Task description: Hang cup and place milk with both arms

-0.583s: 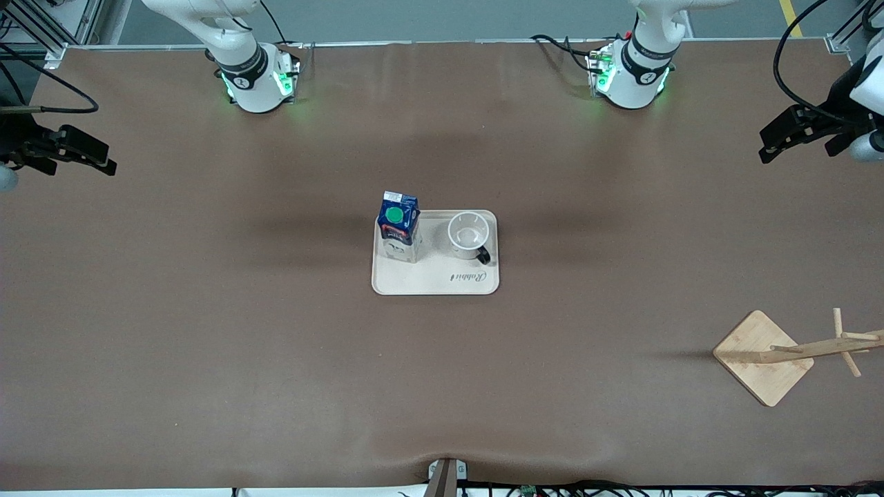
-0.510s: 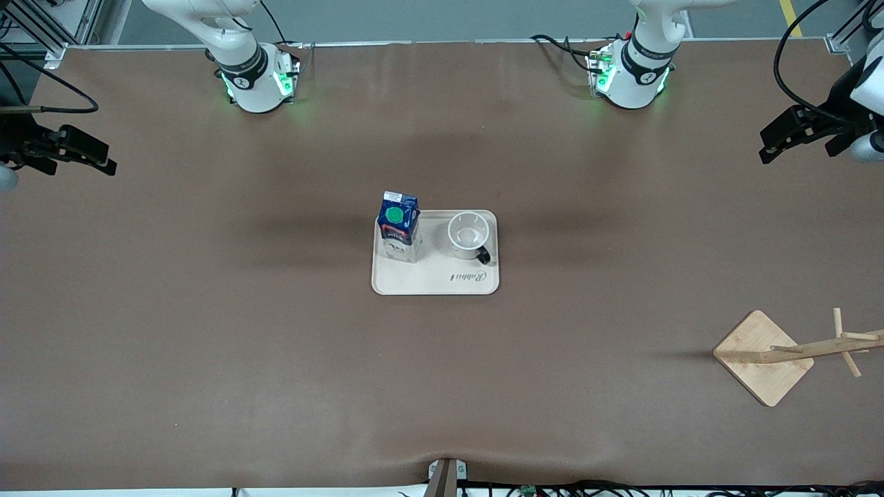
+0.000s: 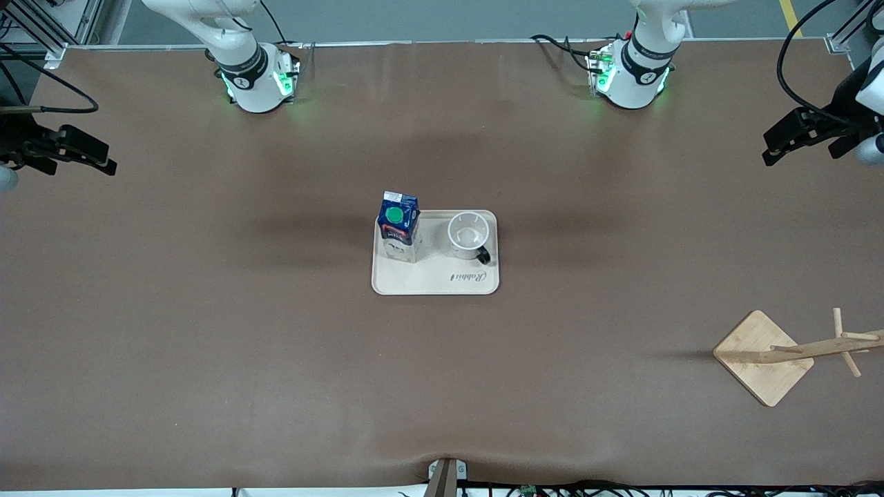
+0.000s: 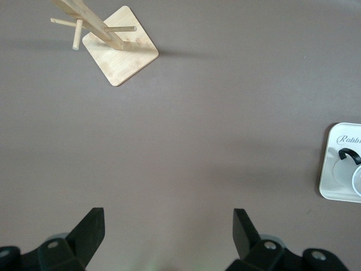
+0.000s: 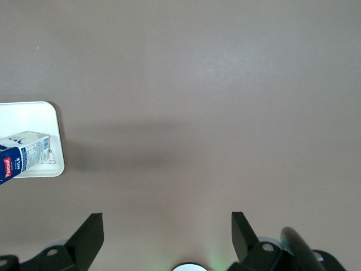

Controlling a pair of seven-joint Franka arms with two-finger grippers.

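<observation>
From the front, you had the milk (image 3: 398, 227) and the cup (image 3: 468, 236) standing side by side on a tray (image 3: 435, 283) mid-worktop (image 3: 207, 310), milk toward the right arm's end. The left claw (image 3: 794, 138) and right claw (image 3: 83, 155) hung at the worktop's ends. A wooden rack (image 3: 763, 357) stood toward the left arm's end. In your left wrist view, fingers (image 4: 90, 228) stood wide apart, empty. Your right wrist view showed the same: fingers (image 5: 90, 231) spread, holding nothing.

Matt brown table cover (image 3: 207, 310), pale wooden rack (image 3: 763, 357), smooth tray (image 3: 435, 284).
</observation>
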